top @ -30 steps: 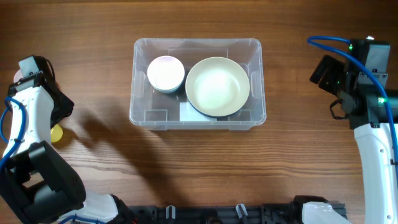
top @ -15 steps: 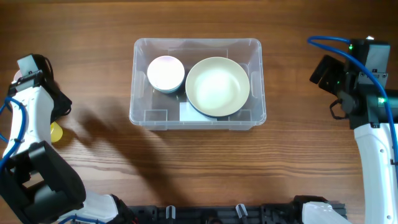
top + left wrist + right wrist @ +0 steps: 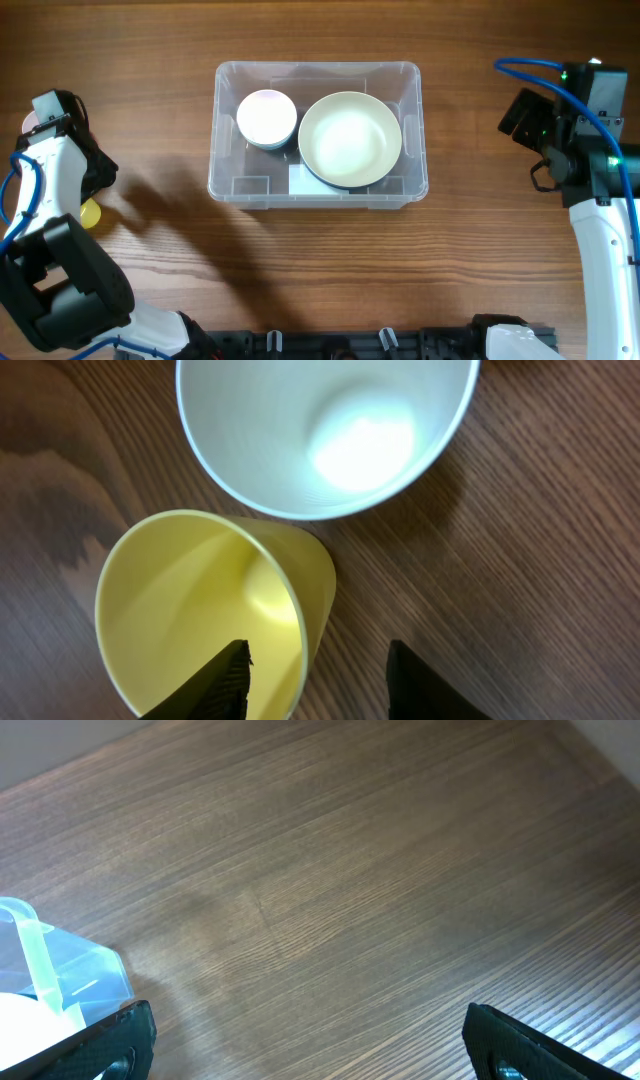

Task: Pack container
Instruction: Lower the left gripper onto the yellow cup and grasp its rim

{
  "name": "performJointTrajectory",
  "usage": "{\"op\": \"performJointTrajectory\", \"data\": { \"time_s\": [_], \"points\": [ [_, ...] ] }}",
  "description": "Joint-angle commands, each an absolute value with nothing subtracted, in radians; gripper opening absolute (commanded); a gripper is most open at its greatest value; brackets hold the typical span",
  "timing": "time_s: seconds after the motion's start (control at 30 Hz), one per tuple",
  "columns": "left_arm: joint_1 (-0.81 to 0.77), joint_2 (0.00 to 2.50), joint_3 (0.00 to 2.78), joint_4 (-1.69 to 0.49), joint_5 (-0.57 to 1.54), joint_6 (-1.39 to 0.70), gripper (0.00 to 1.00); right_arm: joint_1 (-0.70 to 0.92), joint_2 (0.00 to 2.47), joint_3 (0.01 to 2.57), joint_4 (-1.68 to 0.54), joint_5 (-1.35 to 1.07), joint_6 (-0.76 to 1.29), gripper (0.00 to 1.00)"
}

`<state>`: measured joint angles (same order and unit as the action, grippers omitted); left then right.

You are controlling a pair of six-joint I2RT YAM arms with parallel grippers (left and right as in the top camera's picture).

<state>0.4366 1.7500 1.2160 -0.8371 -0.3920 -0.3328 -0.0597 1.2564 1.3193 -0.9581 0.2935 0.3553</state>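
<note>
Step in hand, as I read it: picking up a cup at the far left to pack it. Your left end effector [image 3: 318, 652] is about half open and straddles the wall of the yellow plastic cup [image 3: 190, 600]. One finger [image 3: 232, 678] is inside the mouth and the other is outside on the right, with a gap to the cup wall. Nothing gripped yet.

Just ahead of the fingers stands a white plastic cup [image 3: 330, 430], mouth up and empty. Its rim is touching or nearly touching the yellow one; can't tell which. Next move calls for closing on the yellow wall, then lifting straight up. The white cup is what's in your way.

Well to the right of that end effector sits the large clear plastic rectangular container [image 3: 318, 66], mid-way across the brown wooden worktop [image 3: 320, 280]. Inside it:
- a small white round bowl [image 3: 266, 118] at its left end
- a larger pale cream round bowl [image 3: 350, 138] beside it, filling most of the right end
- a white label [image 3: 305, 180] on the base, partly under the big bowl

Free room for a cup looks tight. Front-left corner or inside a bowl would be my guess.

Far right, your right end effector [image 3: 310, 1050] is spread wide and holds nothing. It hovers over bare wood with a container corner showing at its left. Not in the way.
</note>
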Motion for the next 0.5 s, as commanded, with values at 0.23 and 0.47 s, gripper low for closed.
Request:
{"op": "performJointTrajectory", "data": {
  "time_s": [0.23, 0.47],
  "points": [
    [0.449, 1.791, 1.209, -0.806, -0.360, -0.321, 0.44, -0.060, 1.255, 1.331, -0.957, 0.314, 0.367, 1.00],
    [0.448, 1.818, 1.210, -0.801, -0.357, -0.321, 0.32, -0.060, 1.255, 1.331, -0.958, 0.314, 0.367, 1.00]
  ]
}}
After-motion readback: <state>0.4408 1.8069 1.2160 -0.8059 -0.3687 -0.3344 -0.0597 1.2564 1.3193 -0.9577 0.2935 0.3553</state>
